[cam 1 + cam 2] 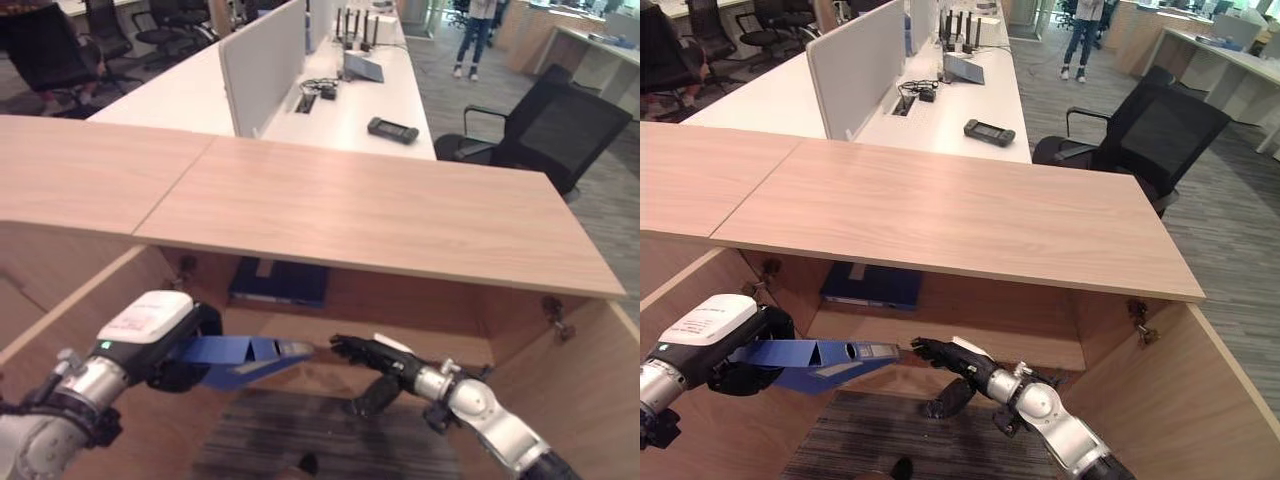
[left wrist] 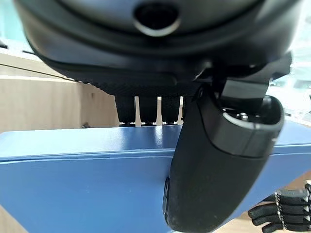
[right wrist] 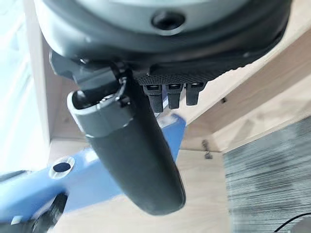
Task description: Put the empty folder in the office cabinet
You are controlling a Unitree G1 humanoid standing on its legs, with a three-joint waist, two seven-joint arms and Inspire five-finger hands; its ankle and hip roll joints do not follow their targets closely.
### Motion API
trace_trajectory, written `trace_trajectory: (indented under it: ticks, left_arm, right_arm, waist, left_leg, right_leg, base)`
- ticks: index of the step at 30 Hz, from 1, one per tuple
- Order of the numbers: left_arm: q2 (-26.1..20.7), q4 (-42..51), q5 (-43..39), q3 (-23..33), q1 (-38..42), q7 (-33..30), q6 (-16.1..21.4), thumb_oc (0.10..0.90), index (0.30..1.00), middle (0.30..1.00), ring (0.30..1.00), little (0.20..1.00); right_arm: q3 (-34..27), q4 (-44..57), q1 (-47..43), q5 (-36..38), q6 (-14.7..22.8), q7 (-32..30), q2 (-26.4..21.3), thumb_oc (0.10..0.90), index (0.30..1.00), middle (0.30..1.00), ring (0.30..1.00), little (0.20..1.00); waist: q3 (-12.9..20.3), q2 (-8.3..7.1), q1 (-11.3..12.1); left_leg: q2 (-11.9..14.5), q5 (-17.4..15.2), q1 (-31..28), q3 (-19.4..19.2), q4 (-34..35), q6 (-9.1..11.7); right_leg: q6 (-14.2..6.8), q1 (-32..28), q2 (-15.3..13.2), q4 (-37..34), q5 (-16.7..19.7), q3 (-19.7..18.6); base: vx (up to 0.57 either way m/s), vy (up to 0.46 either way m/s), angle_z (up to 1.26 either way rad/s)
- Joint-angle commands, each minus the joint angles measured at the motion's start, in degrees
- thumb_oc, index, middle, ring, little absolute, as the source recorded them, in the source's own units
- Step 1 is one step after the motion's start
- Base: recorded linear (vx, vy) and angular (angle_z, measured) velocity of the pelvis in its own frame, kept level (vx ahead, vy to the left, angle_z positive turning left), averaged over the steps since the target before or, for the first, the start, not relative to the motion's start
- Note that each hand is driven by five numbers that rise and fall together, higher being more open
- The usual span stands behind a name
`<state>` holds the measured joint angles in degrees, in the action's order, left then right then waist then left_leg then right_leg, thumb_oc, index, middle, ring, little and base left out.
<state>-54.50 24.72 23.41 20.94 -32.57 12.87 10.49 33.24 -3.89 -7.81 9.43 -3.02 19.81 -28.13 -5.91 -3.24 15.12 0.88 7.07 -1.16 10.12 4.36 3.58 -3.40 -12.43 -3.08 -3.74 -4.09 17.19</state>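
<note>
right now your left hand (image 1: 165,345) grips the blue folder (image 1: 240,358) in front of the open cabinet (image 1: 400,320); your right hand (image 1: 375,355) reaches flat-fingered to its far end. next, i'd judge, slide it level onto the shelf (image 1: 440,345).

Left hand (image 2: 214,160) thumb and fingers (image 2: 148,109) clamping blue folder (image 2: 82,189), wooden cabinet wall (image 2: 43,104) behind
</note>
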Motion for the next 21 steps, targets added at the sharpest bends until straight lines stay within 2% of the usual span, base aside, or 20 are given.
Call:
trace_trajectory:
  ticks: [1, 5, 6, 12, 21]
  left_arm:
    - [-0.55, 0.9, -0.28, 2.68, 6.44, -7.81, 1.28, 0.4, 0.3, 0.3, 0.3, 0.3]
    - [-0.24, 1.32, -0.3, 2.28, 6.66, -8.03, 1.21, 0.4, 0.3, 0.3, 0.3, 0.3]
    - [-0.36, 1.85, -0.3, 2.52, 6.27, -7.94, 1.23, 0.4, 0.3, 0.3, 0.3, 0.3]
    - [-1.5, 3.07, -1.3, 2.29, 6.39, -8.04, 1.59, 0.4, 0.3, 0.3, 0.3, 0.3]
    - [-2.4, 4.98, -6.09, 0.35, 7.76, -7.96, 2.26, 0.4, 0.3, 0.3, 0.3, 0.3]
  right_arm:
    - [-0.39, 5.55, -7.19, 3.22, 5.07, -1.57, 1.31, 0.8, 0.9, 0.9, 0.9, 0.9]
    - [-0.34, 5.94, -8.83, 0.96, 5.54, -2.89, 1.46, 0.8, 0.9, 0.9, 0.9, 0.9]
    - [-0.98, 6.49, -10.42, -3.38, 6.43, -4.57, 0.75, 0.8, 0.9, 0.9, 0.9, 0.9]
    - [-2.53, 9.15, -10.84, -8.86, 7.48, -6.92, -0.26, 0.8, 0.9, 0.9, 0.9, 0.9]
    - [-1.24, 9.26, -11.6, -13.11, 8.06, -7.88, -0.29, 0.8, 0.9, 0.9, 0.9, 0.9]
  waist:
    - [1.52, -1.48, -0.75]
    - [1.61, -1.37, -0.75]
    - [1.74, -1.21, -0.81]
    - [2.04, -0.81, -1.46]
    - [2.21, -0.27, -1.97]
  left_leg:
    - [0.7, -4.36, -0.27, 1.81, 0.45, -0.85]
    - [0.77, -4.39, -0.32, 1.61, 0.46, -0.87]
    - [0.81, -4.42, -0.4, 1.37, 0.45, -0.9]
    - [0.84, -4.58, -0.64, 1.26, 0.5, -1.05]
    - [0.7, -4.7, -1.03, 1.19, 0.46, -1.19]
  right_leg:
    - [0.0, 2.77, -0.51, 0.61, 1.72, 2.06]
    - [0.03, 2.75, -0.44, 0.44, 1.77, 1.8]
    - [0.02, 2.78, -0.42, 0.33, 1.83, 1.66]
    - [0.0, 2.68, -0.36, 0.19, 1.79, 1.4]
    - [-0.04, 2.35, -0.56, 0.44, 1.63, 1.57]
  base:
    - [0.0, 0.0, 0.0]
    - [0.0, 0.0, 0.0]
    - [0.0, 0.0, 0.0]
    - [0.0, 0.0, -0.04]
    - [0.0, 0.001, -0.01]
